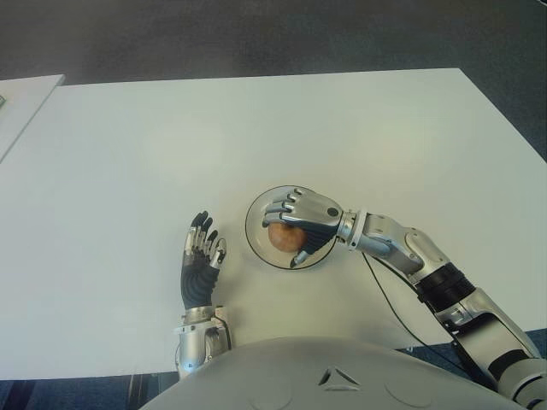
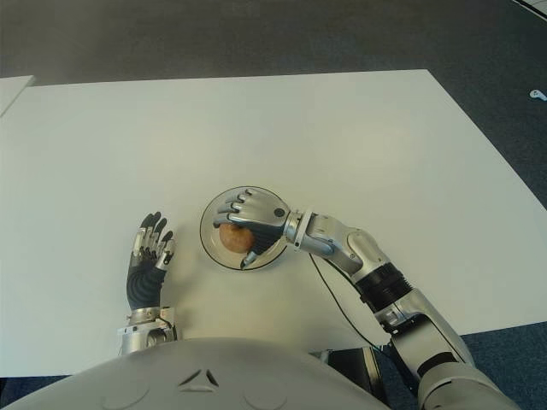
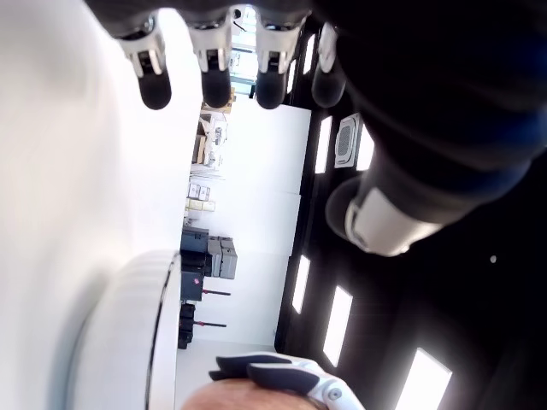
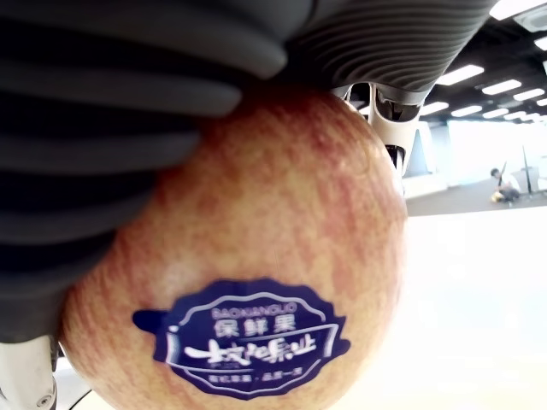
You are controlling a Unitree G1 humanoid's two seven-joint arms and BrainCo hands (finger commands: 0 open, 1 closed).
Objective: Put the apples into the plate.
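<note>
A: Apple, red-yellow with a blue sticker, sits in the grip of the right hand, directly over the round plate near the front of the white table.

B: Which way does it lie from the hand?

A: Under the palm. The fingers curl over its top and the thumb closes along its near side, so the release looks to be straight down. The left hand shows just left of the plate, fingers stretched out and empty; the right hand is plainly the nearer one.

B: Is the apple touching the plate?

A: Cannot tell. The hand covers most of the fruit in the eye views, and the right wrist view shows apple skin, sticker, finger pads and the room beyond. No other apples show anywhere on the table.
</note>
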